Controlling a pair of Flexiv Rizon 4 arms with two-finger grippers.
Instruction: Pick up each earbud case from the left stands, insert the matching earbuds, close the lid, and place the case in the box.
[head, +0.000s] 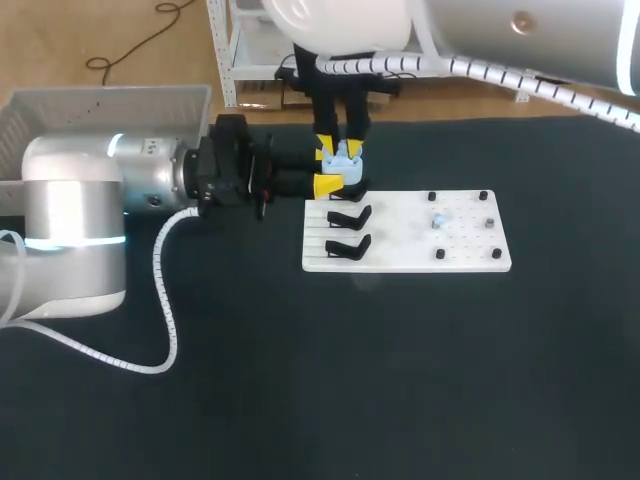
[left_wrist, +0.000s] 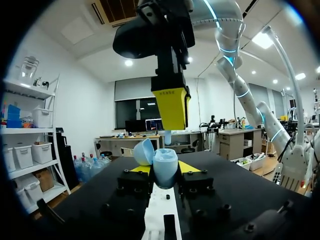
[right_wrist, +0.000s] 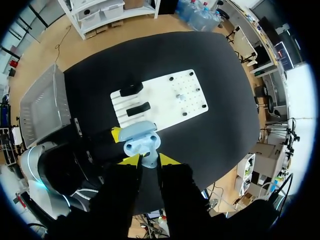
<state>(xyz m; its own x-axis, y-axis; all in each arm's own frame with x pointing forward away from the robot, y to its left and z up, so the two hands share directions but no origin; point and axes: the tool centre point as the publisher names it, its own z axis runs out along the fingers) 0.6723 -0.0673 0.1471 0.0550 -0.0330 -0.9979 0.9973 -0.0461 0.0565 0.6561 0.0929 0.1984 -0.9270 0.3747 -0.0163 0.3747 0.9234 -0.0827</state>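
the left pincer (left_wrist: 164, 170) clamps a smooth, rounded pale blue earbud case (left_wrist: 165, 162) between its yellow tips. the case's domed lid (left_wrist: 143, 151) is tipped open to one side. the right pincer (right_wrist: 150, 159) hangs just above the case, tips narrowed onto a slim pale blue earbud (right_wrist: 148, 158). beyond both pincers lies a flat white board (right_wrist: 170, 95) with curved black stands (right_wrist: 131, 90) and small pegs. a white slatted plastic box (right_wrist: 42, 107) sits beside the left arm on the matte black table (head: 400, 380).
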